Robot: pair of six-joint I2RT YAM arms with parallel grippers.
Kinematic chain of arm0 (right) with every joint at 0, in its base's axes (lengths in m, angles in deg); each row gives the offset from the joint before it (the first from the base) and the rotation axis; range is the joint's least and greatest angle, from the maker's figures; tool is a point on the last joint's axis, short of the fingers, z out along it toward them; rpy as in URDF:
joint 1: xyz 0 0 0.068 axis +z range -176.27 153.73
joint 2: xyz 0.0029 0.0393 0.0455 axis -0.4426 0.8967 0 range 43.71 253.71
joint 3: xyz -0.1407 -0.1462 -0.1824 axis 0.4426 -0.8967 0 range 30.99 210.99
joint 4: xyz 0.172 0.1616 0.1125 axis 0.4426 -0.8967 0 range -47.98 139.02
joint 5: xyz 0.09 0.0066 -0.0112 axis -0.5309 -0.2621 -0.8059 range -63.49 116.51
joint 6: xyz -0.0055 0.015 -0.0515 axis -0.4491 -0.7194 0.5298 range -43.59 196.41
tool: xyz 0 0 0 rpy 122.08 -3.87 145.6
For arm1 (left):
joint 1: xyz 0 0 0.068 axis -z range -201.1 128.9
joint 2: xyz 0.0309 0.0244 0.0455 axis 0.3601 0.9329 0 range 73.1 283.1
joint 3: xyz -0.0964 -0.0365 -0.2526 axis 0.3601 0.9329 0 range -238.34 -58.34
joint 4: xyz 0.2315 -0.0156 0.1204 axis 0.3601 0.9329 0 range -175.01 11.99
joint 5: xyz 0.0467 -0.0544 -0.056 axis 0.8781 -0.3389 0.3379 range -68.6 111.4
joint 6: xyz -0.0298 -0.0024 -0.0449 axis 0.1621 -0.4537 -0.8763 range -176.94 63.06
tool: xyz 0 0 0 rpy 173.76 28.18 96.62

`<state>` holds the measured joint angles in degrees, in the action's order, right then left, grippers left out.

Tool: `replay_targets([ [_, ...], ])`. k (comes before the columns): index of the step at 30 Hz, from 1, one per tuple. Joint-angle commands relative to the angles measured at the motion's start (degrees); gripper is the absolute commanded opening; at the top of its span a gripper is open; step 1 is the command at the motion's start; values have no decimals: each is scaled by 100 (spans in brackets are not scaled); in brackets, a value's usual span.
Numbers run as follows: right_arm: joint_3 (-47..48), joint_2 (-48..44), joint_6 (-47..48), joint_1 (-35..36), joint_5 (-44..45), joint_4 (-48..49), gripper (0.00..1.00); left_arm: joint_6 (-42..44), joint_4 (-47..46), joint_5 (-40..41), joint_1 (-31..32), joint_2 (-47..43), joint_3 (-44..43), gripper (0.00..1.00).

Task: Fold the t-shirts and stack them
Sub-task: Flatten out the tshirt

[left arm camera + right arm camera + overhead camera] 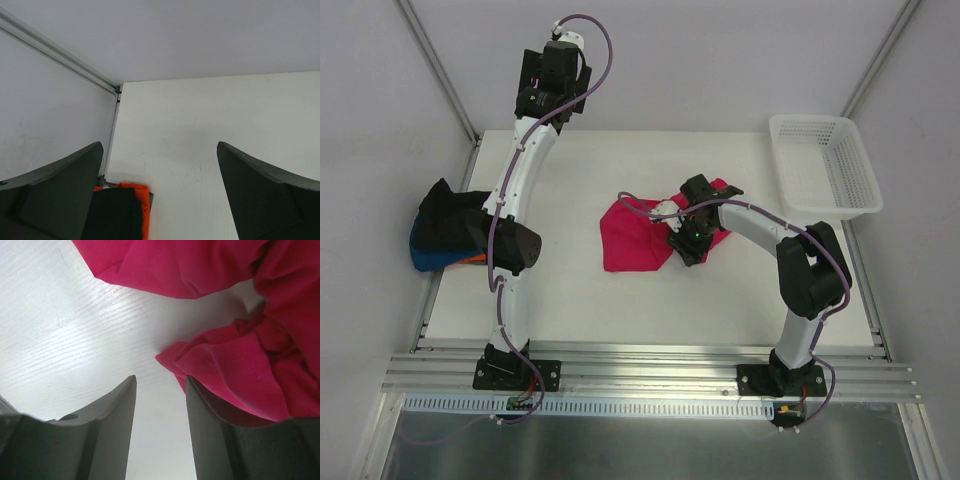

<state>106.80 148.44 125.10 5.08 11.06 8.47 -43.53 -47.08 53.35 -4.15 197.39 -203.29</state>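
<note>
Lying crumpled mid-way across the white worktop [620, 310], the crimson-pink cloth t-shirt [630, 240] is not yet folded, the right pincer [160, 378] parted and empty at its edge, the left pincer [159, 145] released wide, while the black, blue and orange cloth shirts [445, 228] appear already stacked at the left edge.

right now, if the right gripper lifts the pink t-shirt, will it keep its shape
Probably floppy: the pink t-shirt lies crumpled in soft folds. A push would likely bunch it rather than slide it, judging by the rumpled edge beside the right gripper.
</note>
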Motion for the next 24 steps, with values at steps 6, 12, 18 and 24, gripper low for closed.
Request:
replay_targets([
  [6, -84, -31, 220, 11, 129, 645, 48, -31, -137, 75, 54, -282, -43, 99],
  [12, -84, 56, 326, 20, 112, 821, 48, 4, -146, 93, 63, -326, -25, 99],
  [18, -154, 39, 326, 29, 68, 716, 49, 13, -146, 93, 63, -353, 10, 99],
  [24, -277, 48, 378, 29, 59, 593, 48, -5, -146, 66, 63, -309, -25, 99],
])
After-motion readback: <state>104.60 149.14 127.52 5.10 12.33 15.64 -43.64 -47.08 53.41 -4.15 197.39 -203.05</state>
